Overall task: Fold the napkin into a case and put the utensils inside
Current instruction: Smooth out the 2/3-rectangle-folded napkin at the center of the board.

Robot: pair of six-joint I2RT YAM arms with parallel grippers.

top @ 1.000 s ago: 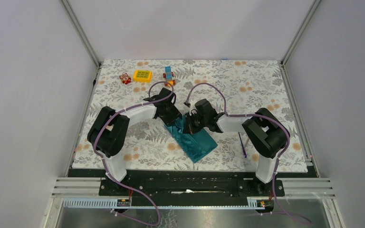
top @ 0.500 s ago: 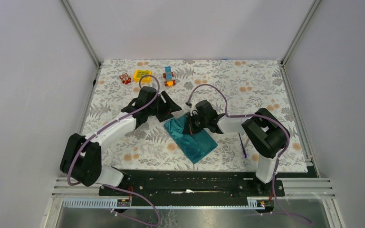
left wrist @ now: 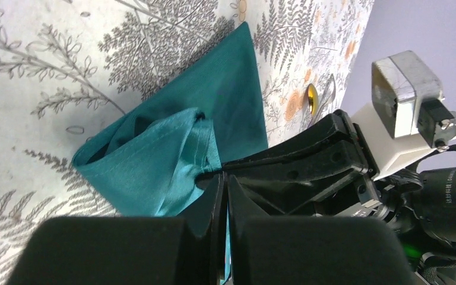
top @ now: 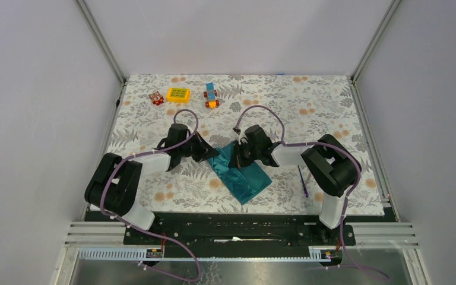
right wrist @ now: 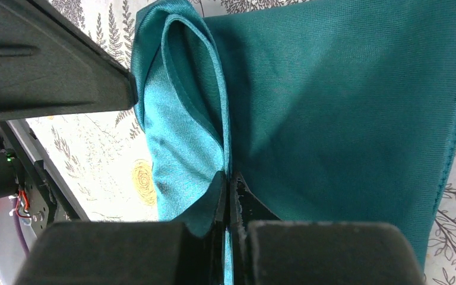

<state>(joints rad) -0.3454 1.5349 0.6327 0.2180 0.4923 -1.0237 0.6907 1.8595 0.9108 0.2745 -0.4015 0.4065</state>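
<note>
Napkin (top: 247, 178) is pinched in the closed fingers of right gripper (right wrist: 230, 177). Pocket mouth could be collapsed if cloth is tugged unevenly.

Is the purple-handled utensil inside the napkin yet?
No, the purple-handled utensil lies on the patterned mat right of the napkin, apart from it.

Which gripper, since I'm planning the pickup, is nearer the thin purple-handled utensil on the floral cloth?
Right. The right gripper, shut on the dark teal napkin, sits left of the thin purple-handled utensil; the left gripper is by the napkin's opposite edge, farther away.
</note>
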